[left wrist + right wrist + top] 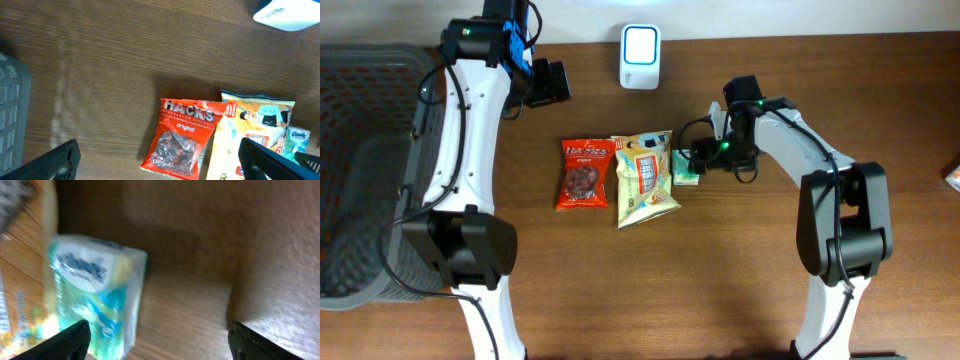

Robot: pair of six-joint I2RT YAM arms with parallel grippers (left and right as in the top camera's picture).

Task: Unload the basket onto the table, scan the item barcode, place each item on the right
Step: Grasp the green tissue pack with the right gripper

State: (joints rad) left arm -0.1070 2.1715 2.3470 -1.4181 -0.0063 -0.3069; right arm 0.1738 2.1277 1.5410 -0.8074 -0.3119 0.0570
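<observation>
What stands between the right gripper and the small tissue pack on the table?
Nothing visible does. The right gripper is open close by the tissue pack, with only table between them. The yellow snack bag lies on the pack's far side.

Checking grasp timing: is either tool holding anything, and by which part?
Nothing held. The right tool straddles the tissue pack, jaws open, one side clear of it; the left tool is empty.

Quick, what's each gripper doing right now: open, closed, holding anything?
Left gripper: open, holding nothing.
Right gripper: open, tissue pack between its fingers, not clamped on it.
</observation>
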